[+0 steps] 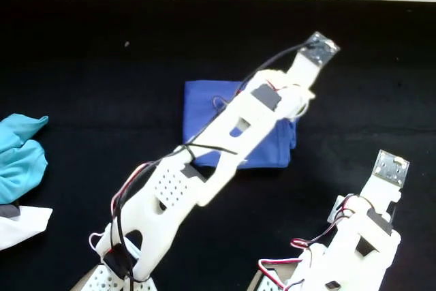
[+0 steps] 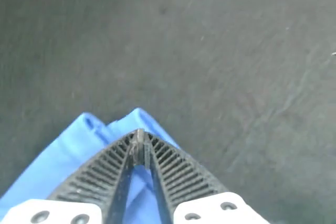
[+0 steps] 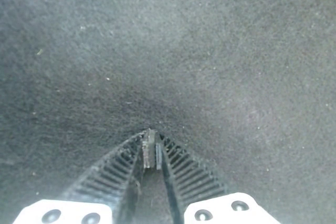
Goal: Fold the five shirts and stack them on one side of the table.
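Bare black felt table cover runs along the far side and between the piles. The white left arm slants across the folded blue shirt, barring its middle. A crumpled turquoise shirt and a white cloth crowd the left edge. The right arm stands at the near right.

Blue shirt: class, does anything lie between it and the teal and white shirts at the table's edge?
Nothing visible does. Bare black table separates the blue shirt from the teal shirt and white shirt. The left gripper sits over the blue shirt's corner, jaws shut.
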### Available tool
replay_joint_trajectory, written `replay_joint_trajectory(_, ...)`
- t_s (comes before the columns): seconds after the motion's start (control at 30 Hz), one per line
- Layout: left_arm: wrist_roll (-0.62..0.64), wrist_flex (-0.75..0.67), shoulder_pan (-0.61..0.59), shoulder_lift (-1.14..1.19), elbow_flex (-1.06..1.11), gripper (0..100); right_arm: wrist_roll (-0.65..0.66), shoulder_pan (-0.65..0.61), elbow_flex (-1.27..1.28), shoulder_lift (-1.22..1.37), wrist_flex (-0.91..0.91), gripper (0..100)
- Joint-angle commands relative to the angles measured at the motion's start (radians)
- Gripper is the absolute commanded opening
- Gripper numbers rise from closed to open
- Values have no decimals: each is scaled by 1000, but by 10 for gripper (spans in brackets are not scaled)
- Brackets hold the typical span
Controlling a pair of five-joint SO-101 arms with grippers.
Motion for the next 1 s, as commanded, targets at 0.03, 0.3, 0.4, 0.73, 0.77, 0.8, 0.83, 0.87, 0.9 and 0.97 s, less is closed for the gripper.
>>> replay_joint_trajectory(0.03,0,9,-7,-22,-105,10,3,-16,19,-2,-27,7)
replay_joint_trajectory(0.3,0,351,-145,-21,-461,10,3,-16,19,-2,-27,7)
replay_joint_trajectory(0.4,0,422,-157,8,-432,10,3,-16,19,-2,-27,7)
replay_joint_trajectory(0.73,2,374,-38,234,-443,10,3,-18,19,-2,-27,7)
replay_joint_trajectory(0.77,2,342,-25,252,-458,10,3,-18,19,-2,-27,7)
replay_joint_trajectory(0.8,0,311,-12,269,-473,10,3,-18,19,-2,-27,7)
replay_joint_trajectory(0.83,0,287,2,285,-490,10,3,-18,19,-2,-27,7)
replay_joint_trajectory(0.87,0,272,15,297,-507,10,3,-18,19,-2,-27,7)
replay_joint_trajectory(0.9,0,267,28,308,-526,10,3,-18,19,-2,-27,7)
replay_joint_trajectory(0.97,0,265,51,314,-564,10,3,-18,19,-2,-27,7)
